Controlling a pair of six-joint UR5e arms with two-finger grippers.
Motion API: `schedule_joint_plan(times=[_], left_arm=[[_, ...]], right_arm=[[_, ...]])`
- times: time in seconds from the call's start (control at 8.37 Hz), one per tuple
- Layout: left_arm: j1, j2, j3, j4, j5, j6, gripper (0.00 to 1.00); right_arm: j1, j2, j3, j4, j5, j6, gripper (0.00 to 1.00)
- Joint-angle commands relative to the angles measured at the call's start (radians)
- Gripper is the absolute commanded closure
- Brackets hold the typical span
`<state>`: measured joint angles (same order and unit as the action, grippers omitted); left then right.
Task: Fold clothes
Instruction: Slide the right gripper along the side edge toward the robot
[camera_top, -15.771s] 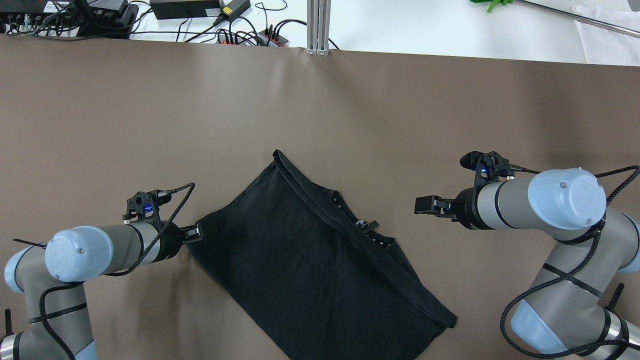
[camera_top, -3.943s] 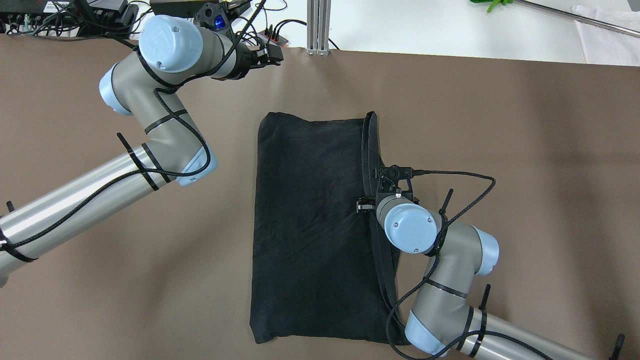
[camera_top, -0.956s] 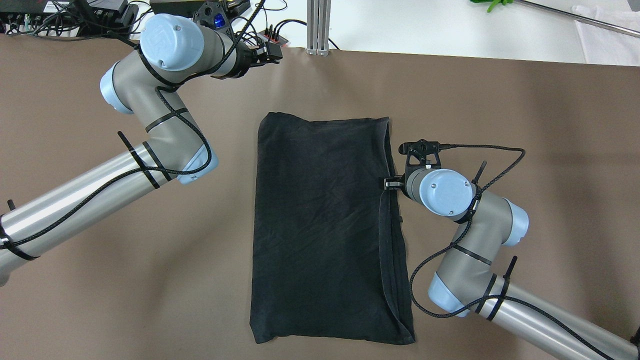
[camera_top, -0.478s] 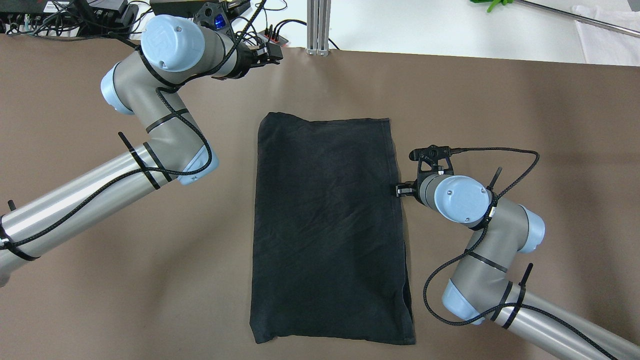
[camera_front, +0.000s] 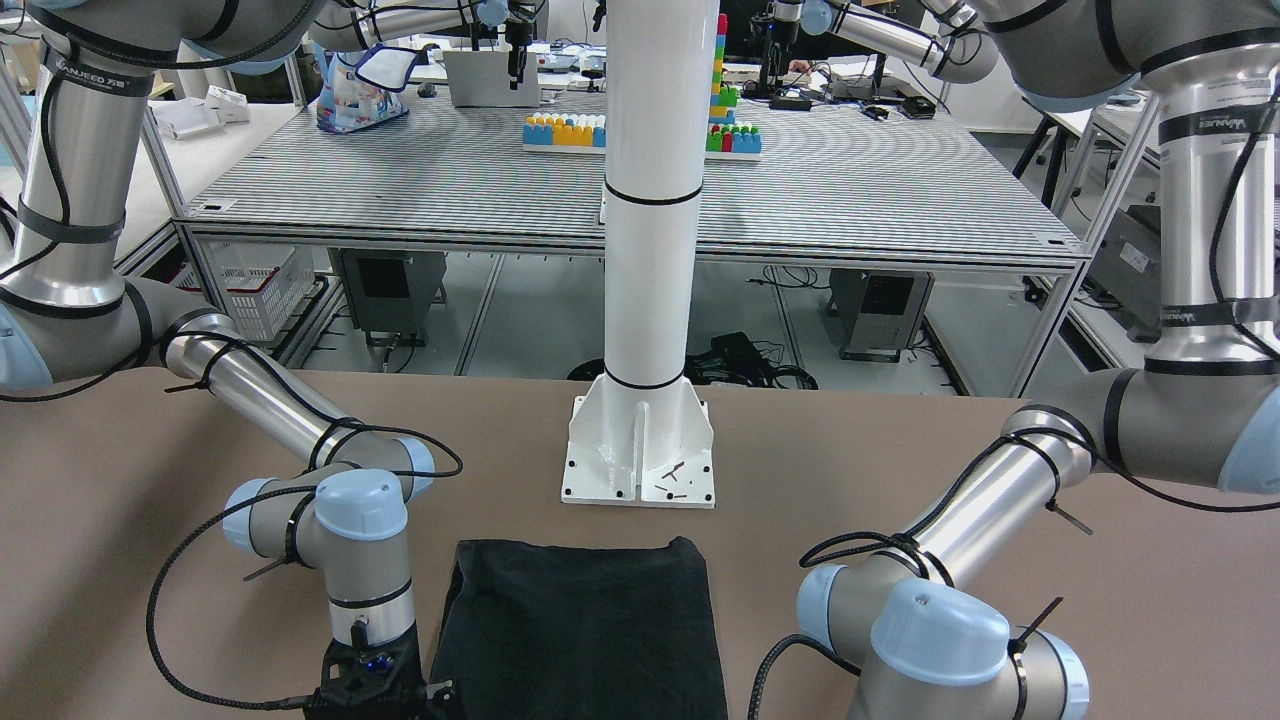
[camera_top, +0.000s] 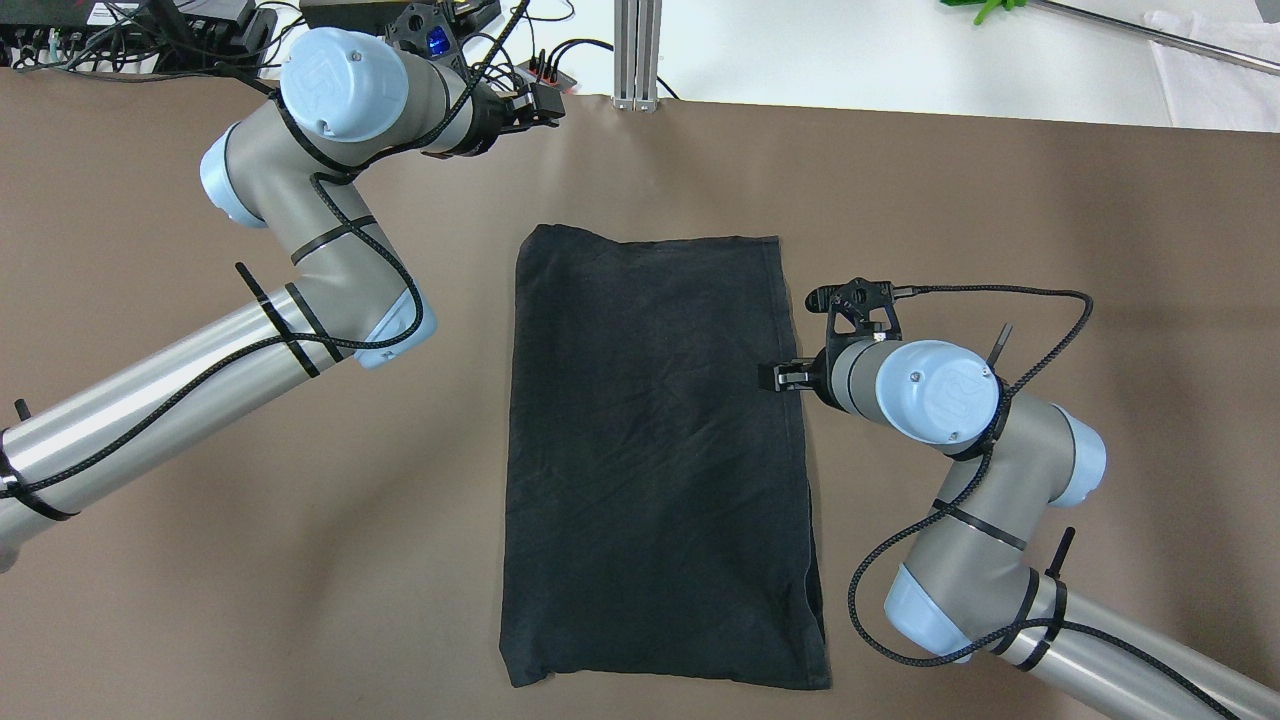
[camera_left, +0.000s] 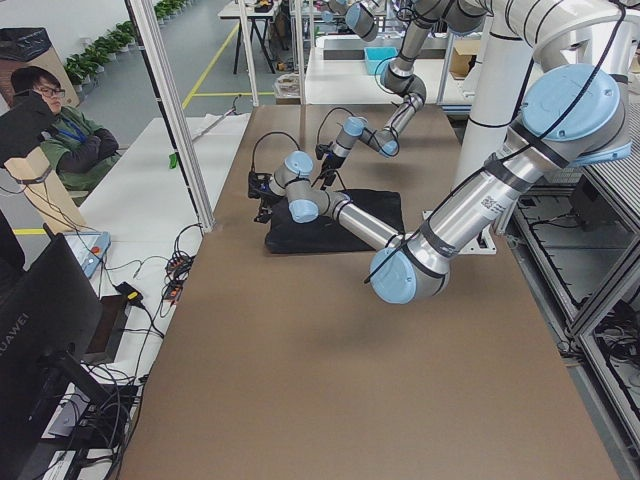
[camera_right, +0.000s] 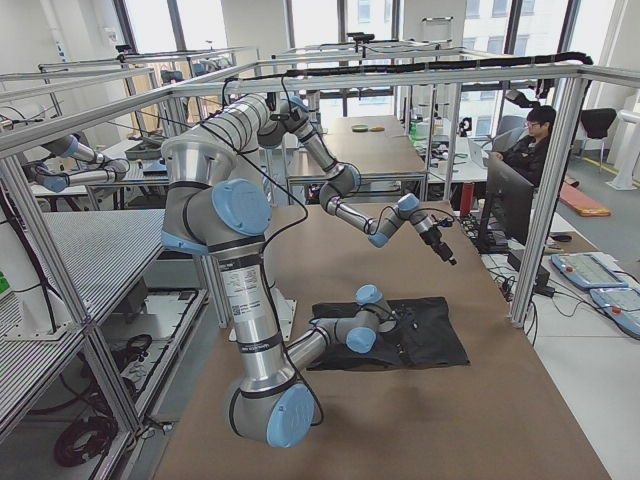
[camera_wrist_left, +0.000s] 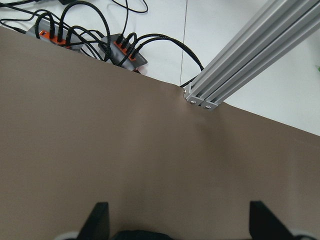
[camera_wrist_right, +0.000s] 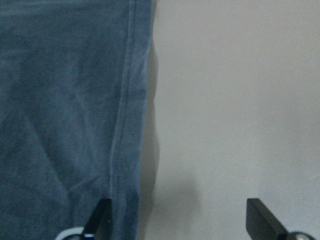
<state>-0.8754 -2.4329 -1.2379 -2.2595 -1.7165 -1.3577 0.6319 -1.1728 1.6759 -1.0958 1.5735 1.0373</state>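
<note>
The skirt (camera_top: 650, 450) lies as a neat rectangle in the middle of the table (camera_top: 1000, 250). The right gripper (camera_top: 778, 377) sits low at its right hem (camera_top: 806, 500), spread apart and empty. The left gripper (camera_top: 548, 106) hangs at the far table edge, well clear, also spread with nothing in it.

If a fold starts here, the pinch should probably take every layer at the hem, since the lower right corner looks slightly stepped, and lift low to avoid dragging.

The right wrist view adds what overhead cannot: one finger (camera_wrist_right: 101, 220) over the stitched hem, the other over bare table. The left wrist view shows only table, power strips (camera_wrist_left: 122, 47) and a post (camera_wrist_left: 240, 52).
</note>
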Motion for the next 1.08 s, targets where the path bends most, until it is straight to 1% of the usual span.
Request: schedule_joint_plan(times=[0.0, 0.24, 0.36, 0.72, 0.84, 0.96], left_arm=[[-0.002, 0.000, -0.003, 0.000, -0.002, -0.001, 0.00], [-0.002, 0.000, -0.006, 0.001, -0.003, -0.003, 0.00], [-0.002, 0.000, -0.008, 0.002, -0.003, -0.003, 0.00], [-0.004, -0.002, -0.009, 0.002, -0.002, -0.003, 0.00], [-0.004, -0.002, -0.008, 0.002, 0.000, -0.001, 0.00], [-0.005, -0.002, -0.008, 0.002, 0.000, -0.001, 0.00]], right_arm=[[-0.004, -0.027, 0.132, 0.000, 0.087, 0.213, 0.06], [-0.076, -0.056, 0.133, 0.171, 0.089, 0.352, 0.06], [-0.105, -0.085, 0.128, 0.216, 0.089, 0.419, 0.06], [-0.211, -0.131, 0.127, 0.234, 0.079, 0.438, 0.06], [-0.219, -0.134, 0.125, 0.232, 0.079, 0.440, 0.06], [-0.219, -0.160, 0.114, 0.232, 0.079, 0.438, 0.06]])
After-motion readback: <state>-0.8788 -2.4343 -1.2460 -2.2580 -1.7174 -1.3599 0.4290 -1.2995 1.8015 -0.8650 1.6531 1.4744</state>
